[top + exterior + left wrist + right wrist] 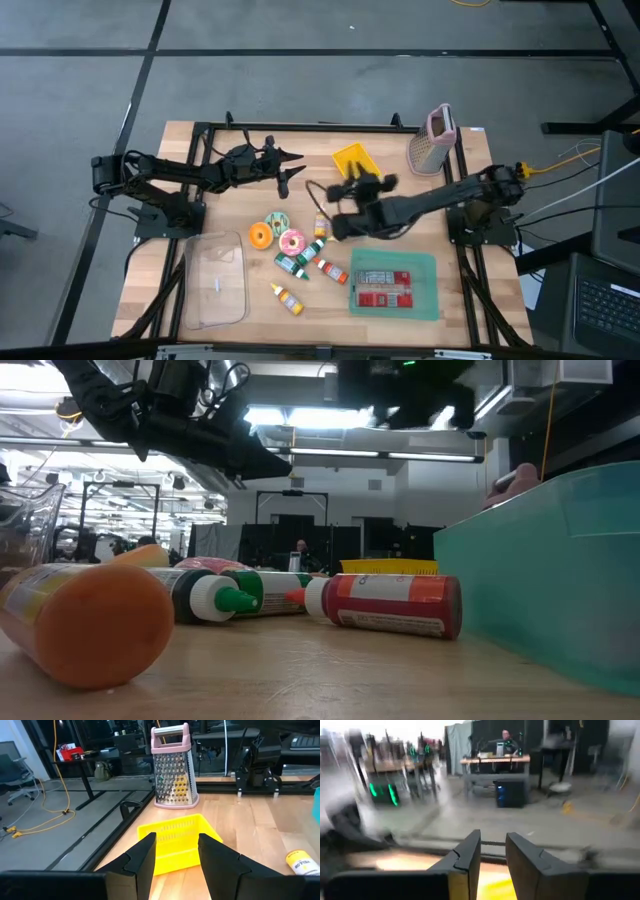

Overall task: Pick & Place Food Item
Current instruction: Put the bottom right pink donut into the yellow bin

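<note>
Nearest bottle: yellow-orange bottle [85, 625] lies on its side by the table's front edge, well away from both pincers, its blunt end turned to the low camera.
Red bottle: red bottle [385, 603] lies flat, forward of the right pincer towards the front edge; from above its long axis runs on a diagonal, and its white cap points towards the green-capped bottle.
Green-capped bottle: green-capped bottle [215, 597] also lies flat, its cap nearly meeting the red bottle's cap.
Round foods: an orange [260, 235] and a pink donut [292, 241] sit between the two pincers' lines, nearer the front than either.
Right pincer: right pincer [492, 837] hangs raised over the table's middle, fingers a little apart, nothing between them.
Left pincer: left pincer [177, 840] waits aloft, fingers apart and empty, aimed at the yellow basket.
Yellow basket: yellow basket [175, 840] stands just ahead of the left pincer.
Grater: pink-handled grater [172, 767] stands upright beyond the basket.
Teal tray: teal tray [425, 265] lies beside the red bottle, forward of the right pincer.
</note>
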Controlling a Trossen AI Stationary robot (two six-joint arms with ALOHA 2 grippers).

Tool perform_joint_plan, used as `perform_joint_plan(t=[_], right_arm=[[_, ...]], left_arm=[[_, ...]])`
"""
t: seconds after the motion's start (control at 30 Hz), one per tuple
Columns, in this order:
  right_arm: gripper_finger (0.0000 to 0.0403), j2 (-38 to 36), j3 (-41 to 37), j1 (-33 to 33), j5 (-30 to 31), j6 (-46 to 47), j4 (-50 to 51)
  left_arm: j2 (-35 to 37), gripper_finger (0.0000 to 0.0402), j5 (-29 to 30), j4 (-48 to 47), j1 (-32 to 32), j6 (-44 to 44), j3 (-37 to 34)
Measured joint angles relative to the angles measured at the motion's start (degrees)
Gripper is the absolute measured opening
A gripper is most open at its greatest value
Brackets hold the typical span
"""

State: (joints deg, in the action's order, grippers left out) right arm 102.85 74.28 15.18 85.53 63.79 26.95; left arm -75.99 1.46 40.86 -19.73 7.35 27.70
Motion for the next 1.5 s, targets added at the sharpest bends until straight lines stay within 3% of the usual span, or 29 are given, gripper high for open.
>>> perform_joint_plan(t=[0.07, 0.1, 0.17, 0.2, 0.23, 0.47, 0.77, 0.87, 1.03, 1.2, 1.33, 1.5], right_arm=[[0.0107, 3.69, -0.05, 0.36, -7.14, -18.75, -18.98], [0.0112, 5.62, 0.00, 0.50, -16.89, -34.47, -32.73], [0.0119, 9.83, 0.40, 0.56, -49.97, -62.80, -60.80], [0.0122, 11.46, 1.71, 0.18, -64.82, -69.28, -68.69], [0.0124, 12.38, 3.81, -0.19, -71.64, -72.04, -71.34], [0.0124, 9.99, 12.16, -2.33, -58.90, -71.81, -46.38], [0.0123, 8.36, 13.42, -1.58, -43.49, -74.41, -36.97], [0.0123, 7.16, 13.44, -0.06, -36.63, -73.46, -27.38], [0.0123, 6.35, 13.29, 1.53, -21.99, -57.58, -2.82], [0.0123, 5.57, 13.33, 3.66, -16.83, -34.86, 15.90], [0.0123, 5.55, 12.66, 5.65, -13.54, -31.42, 17.20], [0.0123, 5.57, 9.52, 7.49, -1.82, -27.34, 9.00]], left_arm=[[0.00, 0.0143, 0.02, 0.00, 0.00, 0.33, 0.00], [0.00, 0.0143, 0.18, -0.09, 0.00, 0.33, 0.00], [0.00, 0.0143, 0.30, -0.07, -0.02, 0.64, 0.00], [0.02, 0.0143, 0.32, -0.04, -0.02, 1.09, 0.00], [0.02, 0.0143, 0.35, -0.47, -0.02, 1.33, 0.00], [0.00, 0.0143, 0.28, -2.30, 0.67, 0.77, 0.00], [0.00, 0.0143, 0.30, -4.15, 0.62, 1.93, 0.00], [0.00, 0.0143, 0.41, -4.35, -0.10, 1.93, 0.00], [0.00, 0.0143, 0.46, -5.44, -0.41, 1.95, 0.00], [0.00, 0.0143, 0.43, -5.52, -0.39, 1.97, 0.00], [0.00, 0.0143, 0.44, -5.70, -0.39, 2.26, 0.00], [0.00, 0.0143, 0.44, -5.34, -0.39, 2.37, 0.00]])
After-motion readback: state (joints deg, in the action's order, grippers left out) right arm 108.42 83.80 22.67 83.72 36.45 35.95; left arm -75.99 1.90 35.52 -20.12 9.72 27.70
